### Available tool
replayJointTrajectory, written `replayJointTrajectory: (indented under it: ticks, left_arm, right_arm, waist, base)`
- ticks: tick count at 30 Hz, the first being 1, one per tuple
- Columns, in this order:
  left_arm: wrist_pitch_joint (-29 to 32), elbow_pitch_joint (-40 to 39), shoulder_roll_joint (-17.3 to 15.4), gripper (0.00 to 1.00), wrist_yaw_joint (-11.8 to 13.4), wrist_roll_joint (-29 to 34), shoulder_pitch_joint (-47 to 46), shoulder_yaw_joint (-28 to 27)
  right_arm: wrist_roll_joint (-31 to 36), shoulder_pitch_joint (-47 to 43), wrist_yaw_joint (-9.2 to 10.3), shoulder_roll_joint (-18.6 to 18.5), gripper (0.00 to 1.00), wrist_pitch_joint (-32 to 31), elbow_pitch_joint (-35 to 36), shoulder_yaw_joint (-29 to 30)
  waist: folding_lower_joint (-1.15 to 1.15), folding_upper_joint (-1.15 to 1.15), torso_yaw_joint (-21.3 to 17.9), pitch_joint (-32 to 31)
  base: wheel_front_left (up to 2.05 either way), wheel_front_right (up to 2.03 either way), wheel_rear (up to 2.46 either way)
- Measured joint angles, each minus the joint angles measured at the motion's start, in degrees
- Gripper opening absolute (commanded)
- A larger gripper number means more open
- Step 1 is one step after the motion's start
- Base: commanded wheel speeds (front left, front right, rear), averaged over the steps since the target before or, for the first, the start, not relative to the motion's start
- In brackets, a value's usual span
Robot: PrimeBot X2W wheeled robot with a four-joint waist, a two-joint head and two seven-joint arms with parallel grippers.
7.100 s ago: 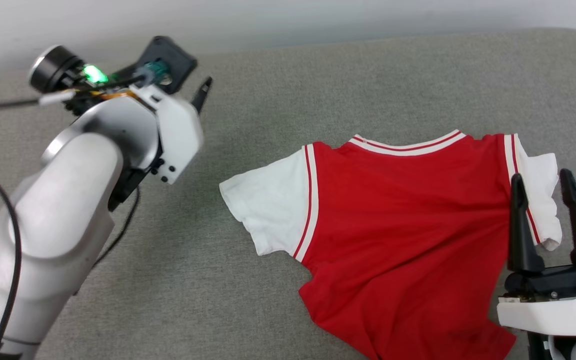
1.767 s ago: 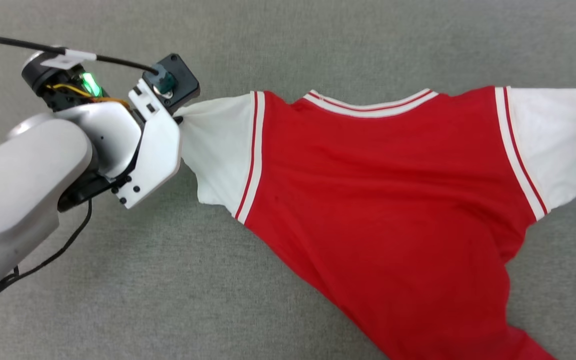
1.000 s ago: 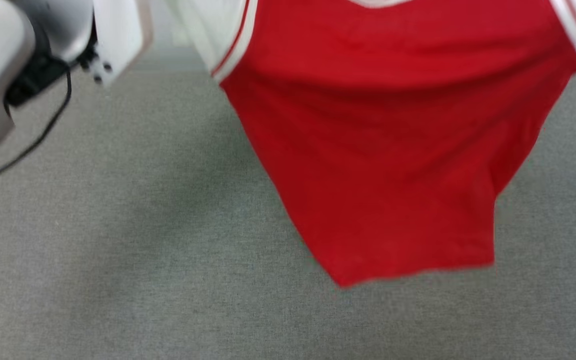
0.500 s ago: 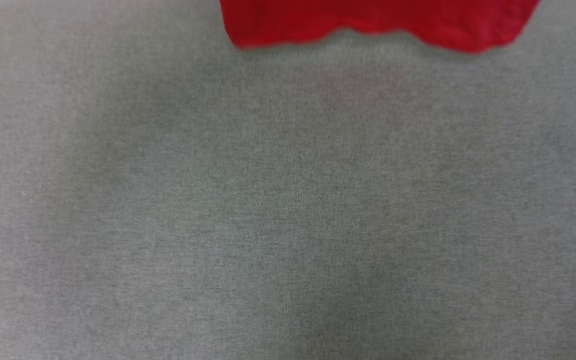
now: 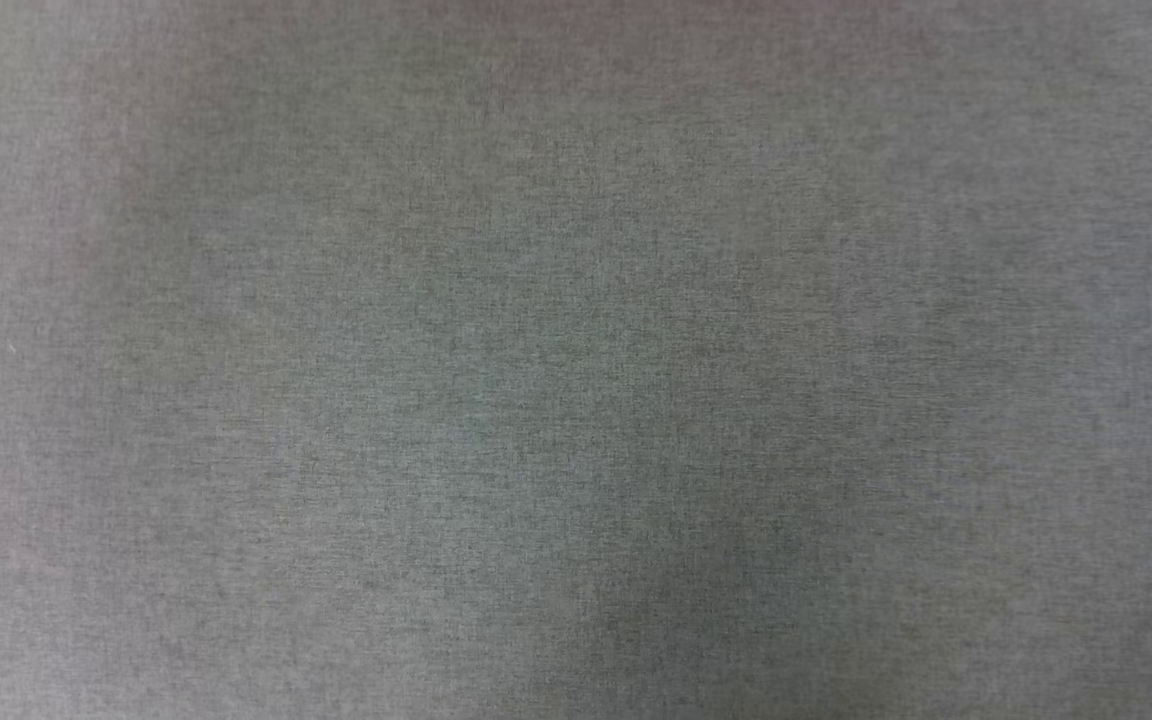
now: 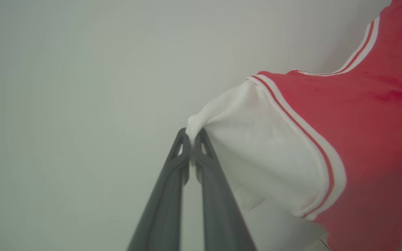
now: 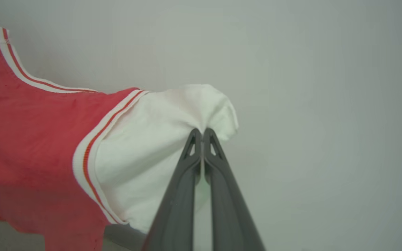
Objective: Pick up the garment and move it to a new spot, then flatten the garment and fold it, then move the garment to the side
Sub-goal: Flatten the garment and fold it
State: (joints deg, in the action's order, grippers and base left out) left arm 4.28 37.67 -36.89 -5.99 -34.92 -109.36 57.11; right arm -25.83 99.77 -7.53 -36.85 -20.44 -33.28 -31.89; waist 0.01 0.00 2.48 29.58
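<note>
The garment (image 6: 361, 139), a red T-shirt with white sleeves and striped seam bands, hangs in the air between my two arms. In the left wrist view my left gripper (image 6: 192, 134) is shut on the tip of one white sleeve, which bunches at the fingertips. In the right wrist view my right gripper (image 7: 202, 132) is shut on the other white sleeve of the garment (image 7: 30, 132), the red body spreading away to the left. Both views show the cloth stretched out in front of a pale wall.
The head view looks down on the grey fabric surface (image 5: 576, 400), with a soft shadow across its middle. A pale plain wall (image 6: 82, 87) stands behind the hanging cloth in both wrist views.
The garment, held by both sleeves, has risen off the grey surface; its red hem slid out of the top of the head view, which has also shifted.
</note>
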Motion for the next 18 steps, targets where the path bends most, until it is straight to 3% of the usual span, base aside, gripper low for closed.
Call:
replayJointTrajectory:
  ticks: [9, 18]
  left_arm:
    - [-6.2, 2.8, 1.1, 0.00, 0.0, -3.6, 13.4, 1.5]
    - [-12.2, -0.7, 0.5, 0.00, 3.3, -8.6, 33.1, 2.6]
  right_arm:
    - [-3.5, -11.4, 0.00, 0.8, 0.00, 6.6, -3.0, -5.0]
    - [-8.4, -29.2, 0.00, 0.1, 0.00, 13.3, 0.8, -11.6]
  waist:
    - [0.00, 0.00, 0.3, -1.2]
    - [0.00, 0.00, -0.1, -6.1]
  base:
    - [0.00, 0.00, 0.00]
    - [0.00, 0.00, 0.00]
